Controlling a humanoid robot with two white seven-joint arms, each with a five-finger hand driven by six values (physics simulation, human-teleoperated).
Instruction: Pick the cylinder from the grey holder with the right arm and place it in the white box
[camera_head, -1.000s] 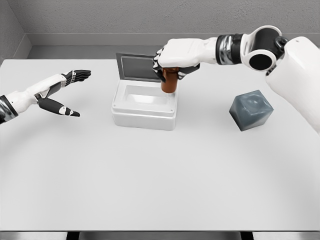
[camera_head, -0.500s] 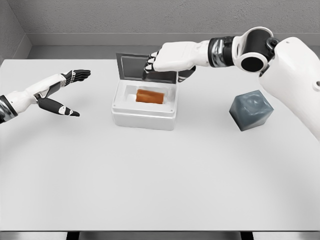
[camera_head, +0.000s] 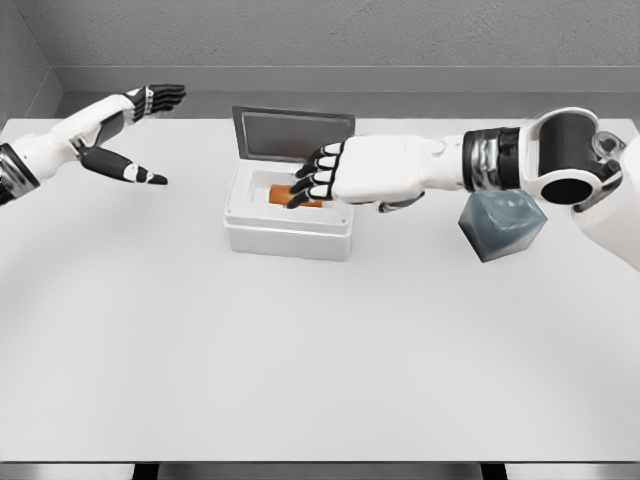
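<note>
The orange cylinder (camera_head: 283, 192) lies on its side inside the white box (camera_head: 288, 232), partly hidden behind my right hand (camera_head: 312, 185). That hand hovers over the box's right half with its dark fingers spread and holding nothing. The box's grey lid (camera_head: 293, 133) stands open at the back. The grey holder (camera_head: 503, 225) sits on the table to the right, partly behind my right forearm. My left hand (camera_head: 140, 130) is raised at the far left, open.
The white table (camera_head: 300, 350) runs to a front edge near the bottom of the view. A grey wall stands behind the table's far edge.
The right hand released the cylinder into the box, then dropped lower over the box's right side. The left arm has risen and moved back.
</note>
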